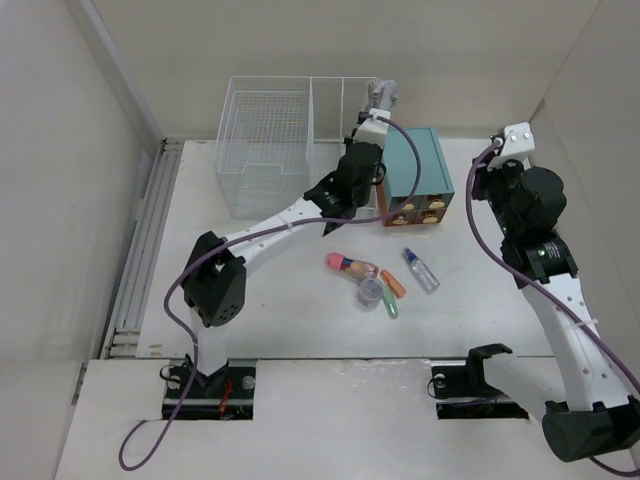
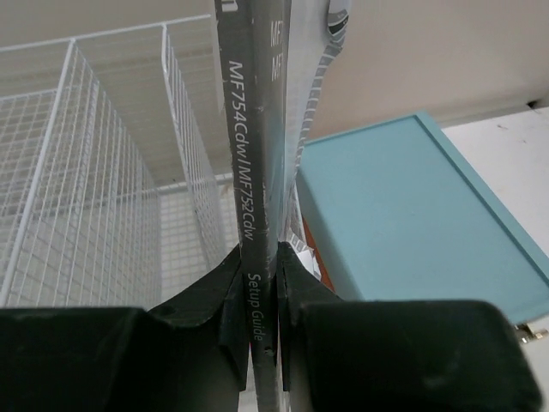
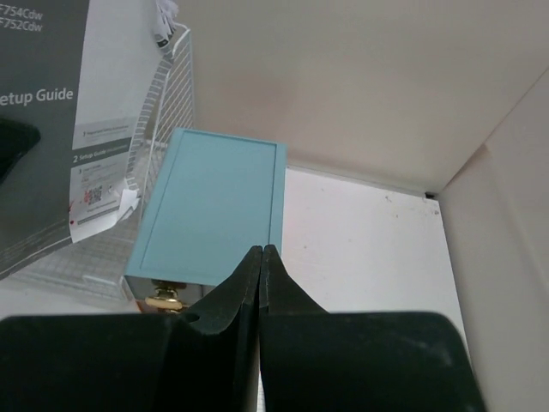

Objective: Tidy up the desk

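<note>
The white desk (image 1: pixel 300 310) carries everything. My left gripper (image 2: pixel 260 275) is shut on a grey setup guide booklet (image 2: pixel 257 154), held upright on edge between the white wire-mesh basket (image 2: pixel 94 197) and the teal drawer box (image 2: pixel 412 215). In the top view the left gripper (image 1: pixel 372 122) is at the basket's right compartment (image 1: pixel 340 110). The booklet also shows in the right wrist view (image 3: pixel 51 129). My right gripper (image 3: pixel 261 253) is shut and empty, raised at the right of the teal box (image 3: pixel 214 206); in the top view it (image 1: pixel 505 150) is beside the box (image 1: pixel 415 175).
Small items lie in a cluster at mid-desk: a pink-and-yellow tube (image 1: pixel 345 264), an orange piece (image 1: pixel 393 285), a green piece (image 1: pixel 391 306), a small round jar (image 1: pixel 371 291) and a clear bottle (image 1: pixel 421 271). A grey rail (image 1: pixel 145 240) runs along the left edge. Cardboard walls enclose the desk.
</note>
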